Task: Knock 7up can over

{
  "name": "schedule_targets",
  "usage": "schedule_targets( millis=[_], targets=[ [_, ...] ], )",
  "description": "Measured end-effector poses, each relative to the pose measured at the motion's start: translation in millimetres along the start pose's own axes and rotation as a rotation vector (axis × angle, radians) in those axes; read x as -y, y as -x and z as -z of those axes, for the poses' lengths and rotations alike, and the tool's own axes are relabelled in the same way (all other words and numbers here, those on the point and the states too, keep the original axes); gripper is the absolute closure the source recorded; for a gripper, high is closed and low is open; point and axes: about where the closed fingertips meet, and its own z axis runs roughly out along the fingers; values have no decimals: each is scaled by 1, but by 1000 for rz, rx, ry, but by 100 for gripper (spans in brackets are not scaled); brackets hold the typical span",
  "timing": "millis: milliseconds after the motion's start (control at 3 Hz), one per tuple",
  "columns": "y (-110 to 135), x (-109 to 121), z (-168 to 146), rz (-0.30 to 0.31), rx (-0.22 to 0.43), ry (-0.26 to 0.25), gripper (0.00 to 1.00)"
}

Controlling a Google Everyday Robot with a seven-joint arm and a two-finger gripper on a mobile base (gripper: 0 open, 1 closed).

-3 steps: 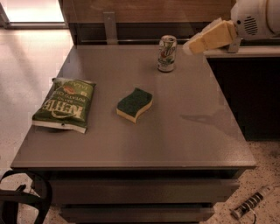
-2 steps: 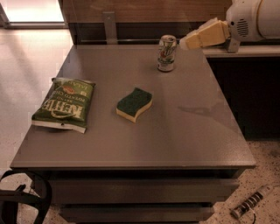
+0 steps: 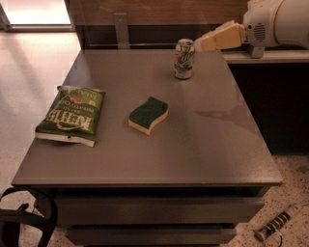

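against the frames from a second ago, we find the gripper (image 3: 202,44) a little higher and closer to level; before, it sloped down to the left toward the can. its tip now sits just beside the upper right edge of the 7up can (image 3: 184,59), and we cannot tell whether the two touch. its two pale fingers (image 3: 223,37) are wide open, though seen edge-on, and they hold nothing. the white arm (image 3: 280,21) reaches in from the upper right corner.

the 7up can has not moved. it stands upright near the far edge of the table (image 3: 203,149), right of the middle. the green chip bag (image 3: 71,115) and the sponge (image 3: 148,115) also lie where they did. the bag is flat near the left edge. the sponge sits near the centre, green face up over a yellow layer, well apart from the can.

the table top is a dull grey-brown, with drawer fronts (image 3: 154,210) below its near edge. a wood panel (image 3: 159,12) runs behind it and a pale ledge (image 3: 270,56) lies to the right under the arm. the floor (image 3: 34,72) is light and speckled. on it we see a dark curved object (image 3: 24,224) at the lower left and a striped tool (image 3: 277,223) at the lower right.
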Motion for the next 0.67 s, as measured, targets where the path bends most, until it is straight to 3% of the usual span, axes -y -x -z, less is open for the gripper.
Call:
schedule_targets(
  millis=[667],
  targets=[
    [-23,24,-49,-60,64,36,0]
  ],
)
